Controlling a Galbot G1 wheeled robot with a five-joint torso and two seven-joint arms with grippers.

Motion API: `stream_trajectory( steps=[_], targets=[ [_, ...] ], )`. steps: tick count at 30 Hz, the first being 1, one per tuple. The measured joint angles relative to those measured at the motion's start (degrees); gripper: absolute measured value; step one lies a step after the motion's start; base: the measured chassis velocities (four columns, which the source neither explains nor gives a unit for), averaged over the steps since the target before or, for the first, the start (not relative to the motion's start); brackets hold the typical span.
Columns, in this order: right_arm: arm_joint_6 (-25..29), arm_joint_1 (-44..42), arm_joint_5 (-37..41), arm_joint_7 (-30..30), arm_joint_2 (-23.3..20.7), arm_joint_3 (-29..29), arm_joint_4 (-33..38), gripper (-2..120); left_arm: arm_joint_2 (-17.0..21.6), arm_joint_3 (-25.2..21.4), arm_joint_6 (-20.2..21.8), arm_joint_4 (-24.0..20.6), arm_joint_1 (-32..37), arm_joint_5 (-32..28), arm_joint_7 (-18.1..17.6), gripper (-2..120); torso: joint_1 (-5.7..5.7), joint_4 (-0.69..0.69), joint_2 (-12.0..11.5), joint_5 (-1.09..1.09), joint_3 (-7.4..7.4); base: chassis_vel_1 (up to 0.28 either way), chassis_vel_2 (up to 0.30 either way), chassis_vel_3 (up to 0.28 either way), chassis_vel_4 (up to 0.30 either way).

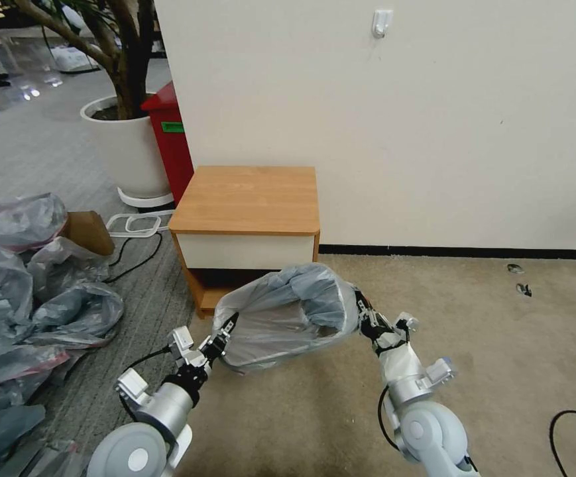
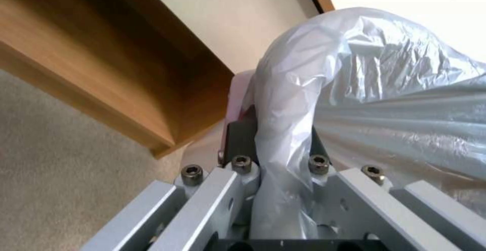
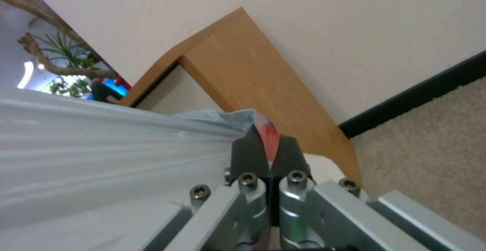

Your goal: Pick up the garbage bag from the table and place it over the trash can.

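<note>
Beige carpet (image 1: 473,344) | table (image 1: 248,199) bare | 2 claws, left (image 1: 225,339), right (image 1: 362,313), seemingly pinch garbage bag (image 1: 288,318)

Silver-grey arms, rounded white joints, black cables. Left gripper (image 1: 225,341) and right gripper (image 1: 362,311): black fingers (image 3: 253,156), hex-socket screws.

Through our left wrist camera we see our left gripper (image 2: 276,144) pinching a bunched fold of the garbage bag (image 2: 385,103) between its dark fingers (image 2: 238,142). The table (image 2: 116,76) sits just beside them, above beige carpet (image 2: 60,175).
</note>
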Motion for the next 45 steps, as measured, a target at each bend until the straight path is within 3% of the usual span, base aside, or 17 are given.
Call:
stream_trajectory(
  steps=[4, 7, 18, 22, 24, 26, 27, 28, 29, 30, 32, 33, 36, 37, 41, 45],
  targets=[
    [0.62, -0.92, -2.29, 0.21, 0.22, 0.09, 0.38, 7, 0.09, -0.11, -0.31, 0.22, -0.31, 0.39, -0.43, 4, 0.0, 0.0, 0.0, 0.0, 0.0, 0.0, 0.0, 0.0, 0.0],
    [1.44, -3.16, -4.92, -0.59, 0.46, 0.26, 2.14, 22, 0.41, -0.56, -1.01, 0.26, -0.95, 1.07, -2.91, 4, 0.0, 0.0, 0.0, -0.01, 0.0, 0.0, 0.0, 0.0, 0.0],
    [5.34, -8.54, -5.03, -5.62, 1.93, 1.24, 6.68, 59, 0.71, -2.75, -0.57, -0.08, -1.65, 1.31, -7.74, 4, 0.0, 0.0, 0.0, 0.0, 0.0, 0.0, 0.0, 0.0, 0.0],
    [7.13, -9.21, -6.42, -5.79, 2.08, 2.5, 11.25, 72, 0.99, -2.11, 0.26, 0.0, -1.36, 6.19, -9.38, 4, 0.0, 0.0, 0.0, 0.0, 0.0, 0.0, 0.0, 0.0, 0.0],
    [8.87, -9.28, -13.58, -5.64, 0.8, 3.06, 15.76, 81, 1.59, -1.06, 0.95, -0.02, -0.95, 12.15, -9.75, 4, 0.0, 0.0, 0.0, -0.01, 0.0, 0.0, 0.0, 0.0, 0.0],
    [10.36, -8.76, -26.16, -4.42, -1.98, 2.76, 19.72, 90, 2.46, 0.35, 1.37, -0.42, -0.45, 20.8, -9.66, 4, 0.0, -0.01, 0.0, -0.01, 0.0, 0.0, 0.0, 0.0, 0.0],
    [10.36, -8.76, -26.16, -4.42, -1.98, 2.76, 19.72, 90, 2.46, 0.35, 1.37, -0.42, -0.45, 20.8, -9.66, 4, 0.0, -0.01, 0.0, -0.01, 0.0, 0.0, 0.0, 0.0, 0.0],
    [10.45, -8.39, -32.54, -3.81, -3.6, 2.25, 21.1, 94, 2.81, 1.0, 1.49, -0.72, -0.17, 25.02, -9.32, 4, 0.0, 0.0, 0.0, 0.0, 0.0, 0.0, 0.0, 0.0, 0.0],
    [9.96, -7.71, -40.32, -3.2, -6.14, 1.27, 22.82, 91, 3.22, 1.79, 1.89, -1.44, 0.19, 29.9, -8.99, 4, 0.0, 0.0, 0.0, 0.0, 0.0, 0.0, 0.0, 0.0, 0.0],
    [9.96, -7.71, -40.32, -3.2, -6.14, 1.27, 22.82, 91, 3.22, 1.79, 1.89, -1.44, 0.19, 29.9, -8.99, 4, 0.0, 0.0, 0.0, 0.0, 0.0, 0.0, 0.0, 0.0, 0.0],
    [5.28, -6.69, -49.48, -2.66, -11.32, -1.19, 25.22, 81, 3.59, 2.91, 2.59, -3.25, 0.79, 37.66, -8.65, 4, 0.0, 0.0, 0.0, 0.0, 0.0, 0.0, 0.0, 0.0, 0.0],
    [5.28, -6.69, -49.48, -2.66, -11.32, -1.19, 25.22, 81, 3.59, 2.91, 2.59, -3.25, 0.79, 37.66, -8.65, 4, 0.0, 0.0, 0.0, 0.0, 0.0, 0.0, 0.0, 0.0, 0.0],
    [-2.56, -5.91, -56.87, -2.4, -17.88, -3.82, 27.74, 67, 3.67, 3.93, 2.74, -5.22, 1.68, 45.01, -8.46, 4, 0.0, 0.0, 0.0, 0.01, 0.0, 0.0, 0.0, 0.0, 0.0],
    [-2.56, -5.91, -56.87, -2.4, -17.88, -3.82, 27.74, 67, 3.67, 3.93, 2.74, -5.22, 1.68, 45.01, -8.46, 4, 0.0, 0.0, 0.0, 0.01, 0.0, 0.0, 0.0, 0.0, 0.0],
    [-12.17, -3.96, -59.57, -3.52, -25.45, -8.9, 30.91, 46, 2.61, 5.45, 2.62, -6.83, 2.95, 52.37, -8.38, 3, 0.0, 0.01, 0.0, 0.0, 0.0, 0.0, 0.0, 0.0, 0.0],
    [-15.31, -3.0, -59.28, -4.48, -27.93, -11.24, 31.06, 38, 1.63, 6.08, 2.57, -7.08, 3.19, 54.47, -8.57, 3, 0.0, 0.0, 0.0, 0.0, 0.0, 0.0, 0.0, 0.0, 0.0]
  ],
)
